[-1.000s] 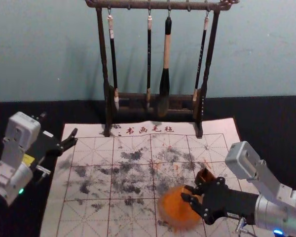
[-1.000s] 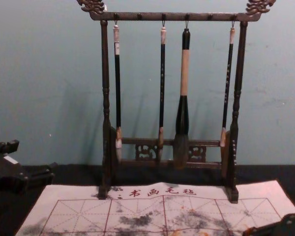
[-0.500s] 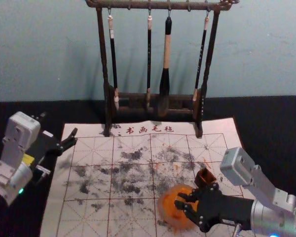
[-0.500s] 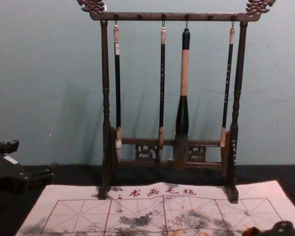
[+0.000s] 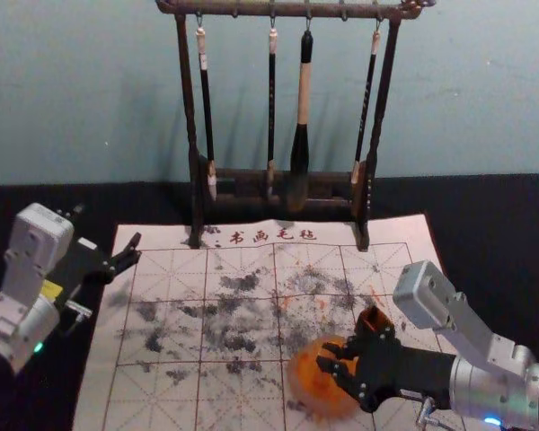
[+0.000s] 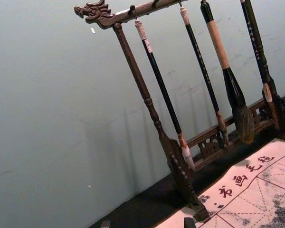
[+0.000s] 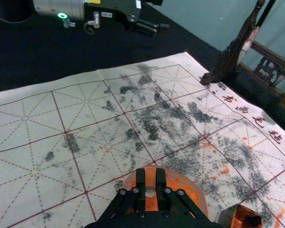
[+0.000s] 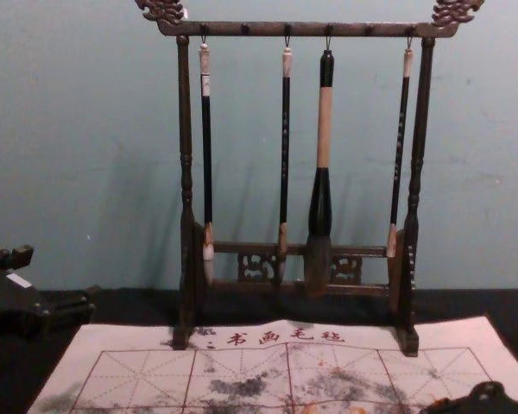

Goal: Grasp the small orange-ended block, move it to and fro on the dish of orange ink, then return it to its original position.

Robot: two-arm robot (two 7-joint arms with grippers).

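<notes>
Over a round translucent dish of orange ink [image 5: 316, 400], the right tool [image 5: 327, 356] pinches the small orange-and-white block [image 7: 150, 176]. Crowding it, a square brown pot [image 5: 372, 319] stands on a stained white gridded mat [image 5: 153, 400]. Behind, a dark carved wooden rack [image 8: 186, 112] holds four brushes [image 8: 325, 129]. The left tool [image 5: 108, 230] idles at the left, spread.

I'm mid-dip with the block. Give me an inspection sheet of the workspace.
Surface: gridded mat, black smudges and orange spots.
Job's things: small block, orange end between the right gripper's fingers; orange ink dish below. Contact with ink: cannot tell.
Clutter: brown container close beside the dish.
Grippers: right gripper closed on the block over the dish; left gripper open, left of the mat.
Cables: short loop at the left wrist.
Surroundings: rack with four hanging brushes, wall behind.
</notes>
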